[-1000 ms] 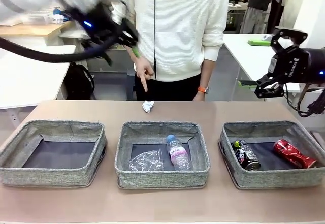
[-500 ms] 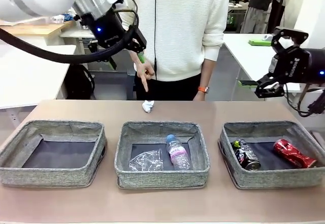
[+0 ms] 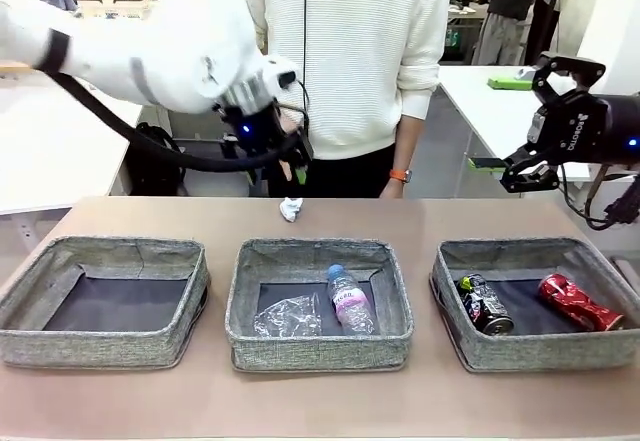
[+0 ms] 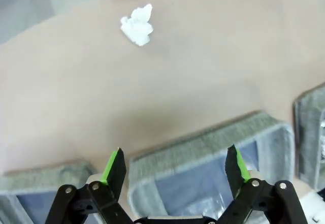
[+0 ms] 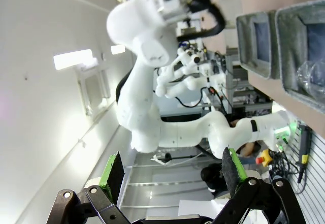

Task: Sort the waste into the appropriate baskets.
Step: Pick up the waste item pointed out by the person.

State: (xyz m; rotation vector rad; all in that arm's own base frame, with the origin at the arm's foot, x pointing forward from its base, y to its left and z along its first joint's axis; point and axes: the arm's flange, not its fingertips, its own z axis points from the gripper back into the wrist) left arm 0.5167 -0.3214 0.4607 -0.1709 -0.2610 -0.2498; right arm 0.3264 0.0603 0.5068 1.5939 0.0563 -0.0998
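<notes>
Paper wad (image 3: pixel 291 208) lies loose on the desk (image 3: pixel 420 219) at its far edge, beyond the middle basket (image 3: pixel 318 346), apparently the last piece unsorted. Left gripper (image 4: pixel 175 164) hangs above it, jaws wide and empty, likely lined up for a pick. Bottle (image 3: pixel 349 300) and crumpled plastic (image 3: pixel 288 317) share the middle basket; both cans (image 3: pixel 484 304) lie in the right basket (image 3: pixel 532 349). Left basket (image 3: pixel 104 344) holds nothing, presumably meant for paper. Right gripper (image 3: pixel 548 124) waits high at the side, open, empty.
</notes>
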